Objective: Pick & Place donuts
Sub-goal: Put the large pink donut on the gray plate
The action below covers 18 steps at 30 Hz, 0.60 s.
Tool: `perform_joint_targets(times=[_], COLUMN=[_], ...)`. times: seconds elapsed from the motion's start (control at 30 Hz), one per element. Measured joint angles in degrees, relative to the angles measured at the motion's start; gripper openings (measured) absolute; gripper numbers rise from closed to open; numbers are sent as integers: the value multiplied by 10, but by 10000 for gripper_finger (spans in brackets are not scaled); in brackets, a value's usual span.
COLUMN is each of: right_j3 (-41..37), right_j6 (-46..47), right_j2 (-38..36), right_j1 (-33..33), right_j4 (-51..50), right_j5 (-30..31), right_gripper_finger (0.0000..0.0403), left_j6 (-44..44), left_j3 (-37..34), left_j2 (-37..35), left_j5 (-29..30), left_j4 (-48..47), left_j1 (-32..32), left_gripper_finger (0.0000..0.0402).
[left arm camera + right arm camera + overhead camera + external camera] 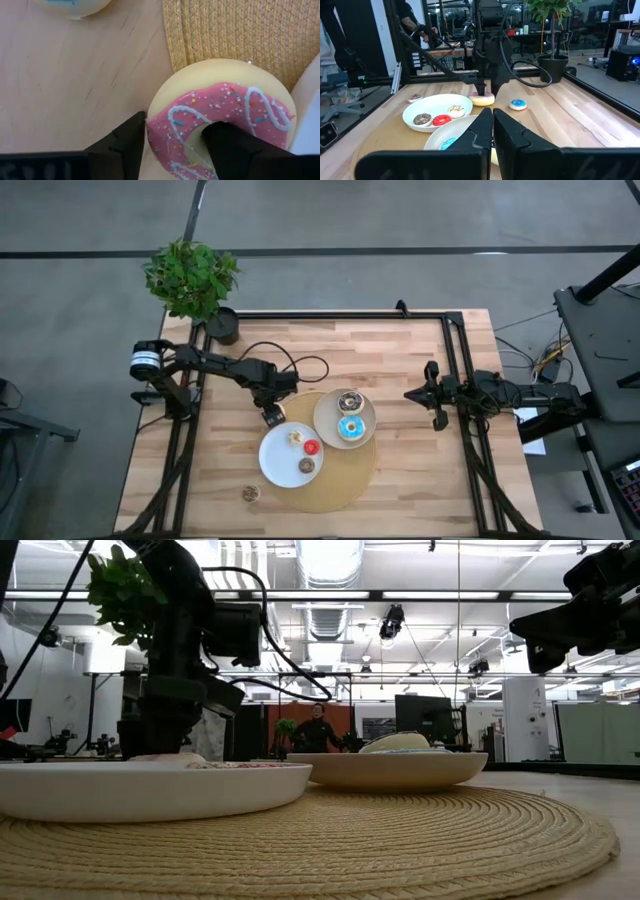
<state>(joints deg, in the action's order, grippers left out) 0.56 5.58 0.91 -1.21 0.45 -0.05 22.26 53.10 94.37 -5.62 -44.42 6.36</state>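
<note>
left fingers (172, 150) astride pink donut's (225, 117) rim | right fingers (492, 131) pressed together | no writing legible

In the left wrist view the pink donut (220, 120) runs off the picture's edge with one finger (235, 150) of the left tool covering its hole, while from above that tool (272, 416) hides the donut and the mini donuts' (305, 448) toppings are too small to tell

Dark jointed arms; looping black cables
</note>
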Motion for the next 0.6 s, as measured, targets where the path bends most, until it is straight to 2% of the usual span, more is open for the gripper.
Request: perform_joint_targets(times=[0.6], right_j3=[0], right_j6=[2], right_j2=[0], right_j1=[0], right_j4=[0], right_j5=[0], right_gripper_finger=[9], left_j6=[0], left_j3=[7], left_j2=[-23], left_j5=[-39], left_j4=[-20], left_j1=[1], left_gripper_finger=[168])
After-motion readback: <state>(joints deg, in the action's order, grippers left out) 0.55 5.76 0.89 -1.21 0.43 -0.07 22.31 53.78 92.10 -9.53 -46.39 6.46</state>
